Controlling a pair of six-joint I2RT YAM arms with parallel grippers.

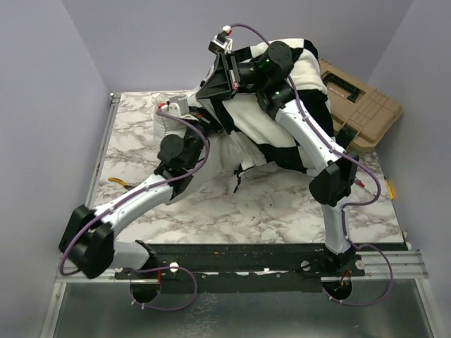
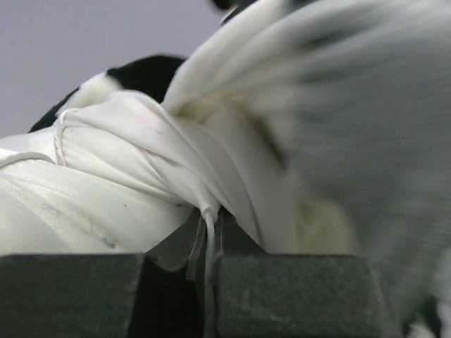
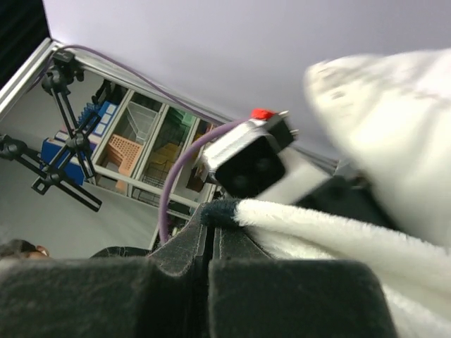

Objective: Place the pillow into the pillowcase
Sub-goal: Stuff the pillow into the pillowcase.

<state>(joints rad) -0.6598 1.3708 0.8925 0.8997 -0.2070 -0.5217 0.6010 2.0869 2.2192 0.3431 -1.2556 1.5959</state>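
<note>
Two-arm rig at the marble-patterned table (image 1: pixel 282 204), seen from above and from both wrists. Your left claw (image 2: pixel 209 243) is pinched fully together on a gathered fold of the large plain white puffy pillow (image 2: pixel 106 190). The smooth cloth and a loose thread run down into the slit between the fingers, and the rest of the pillow bulges away just beyond the fingertips. From above, you find the pillow near the middle of the table, partly under the left forearm. The limp plush pillowcase (image 1: pixel 310 105), in large black and white checks, is heaped over its far right part and reaches the far edge. Your right claw (image 3: pixel 211 225), raised above that heap, is clamped shut on a dark-tipped edge of the pillowcase, whose fleecy white pile trails off to the right of the fingertips. A tan hard plastic case (image 1: pixel 356 98) sits at the far right, just beside the pillowcase; whether they touch you cannot tell.
</note>
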